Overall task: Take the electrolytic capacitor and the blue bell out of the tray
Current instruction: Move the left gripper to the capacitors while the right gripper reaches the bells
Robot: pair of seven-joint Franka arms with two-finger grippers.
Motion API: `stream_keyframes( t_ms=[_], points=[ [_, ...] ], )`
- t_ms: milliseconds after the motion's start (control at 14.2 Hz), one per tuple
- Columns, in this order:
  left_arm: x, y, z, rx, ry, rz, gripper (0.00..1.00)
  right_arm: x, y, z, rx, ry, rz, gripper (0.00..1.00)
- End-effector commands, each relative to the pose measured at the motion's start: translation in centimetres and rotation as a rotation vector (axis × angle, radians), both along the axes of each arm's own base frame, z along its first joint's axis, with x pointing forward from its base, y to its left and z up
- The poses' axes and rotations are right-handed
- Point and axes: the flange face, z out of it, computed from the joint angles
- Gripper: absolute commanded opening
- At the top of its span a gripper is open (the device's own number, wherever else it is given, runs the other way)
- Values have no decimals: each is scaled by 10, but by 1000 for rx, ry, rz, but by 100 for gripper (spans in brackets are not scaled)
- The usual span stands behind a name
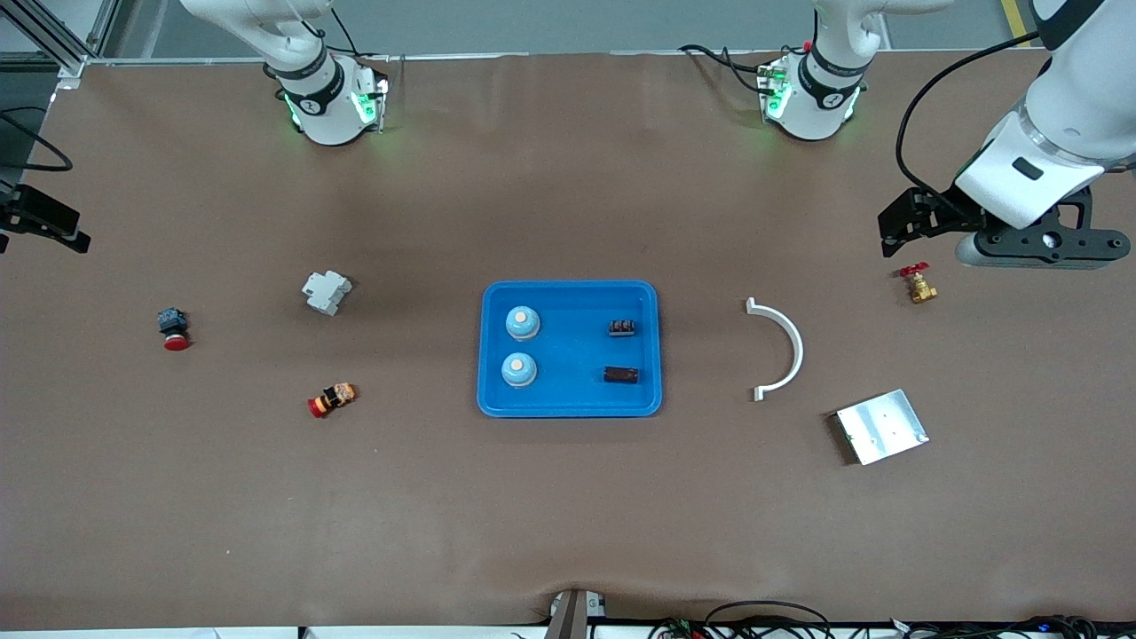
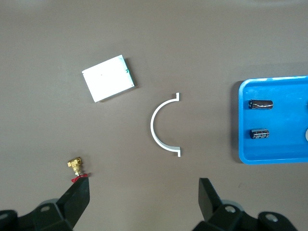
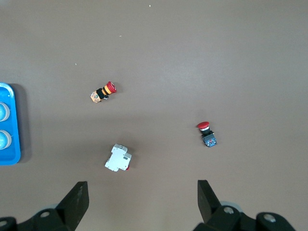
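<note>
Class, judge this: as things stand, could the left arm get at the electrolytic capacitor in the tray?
Probably yes: the electrolytic capacitor lies uncovered in the tray at the left arm's end, and the left gripper is open with nothing between.

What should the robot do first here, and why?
Probably swing the left gripper over to the capacitor. It still lies in the tray, at the left arm's end, and that gripper is open and empty, over the table by the brass valve.

We are looking at a robotics lab bench: two white robot arms bolted to a table under a plain brown cover, aluminium framing at one corner, cables along the edge, and loose industrial parts scattered around a blue tray.
</note>
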Motion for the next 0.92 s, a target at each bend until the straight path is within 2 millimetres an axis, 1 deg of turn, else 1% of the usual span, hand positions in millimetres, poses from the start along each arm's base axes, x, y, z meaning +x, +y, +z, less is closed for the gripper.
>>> stream_keyframes(
  t_ms=[0, 352, 423, 564, 634, 705, 846],
  points=[
    [0, 1, 2, -12, -6, -4, 100, -3, 1, 2, -1, -3, 6, 100],
    [0, 0, 2, -12, -6, -1, 100, -2, 1, 2, 0, -6, 6, 100],
    [-1, -4, 1, -11, 1, 10, 100, -3, 2, 1, -1, -3, 8, 100],
    [-6, -6, -8, 4, 43, 50, 100, -3, 1, 1, 1, -1, 6, 100],
    [-10, -3, -10, 8, 82, 123, 100, -3, 0, 1, 1, -1, 5, 100],
    [-12, -5, -11, 4, 96, 209, 100, -3, 1, 1, 1, 0, 6, 100],
    [-14, -14, -12, 6, 101, 330, 100, -3, 2, 0, 1, 3, 6, 100]
  ],
)
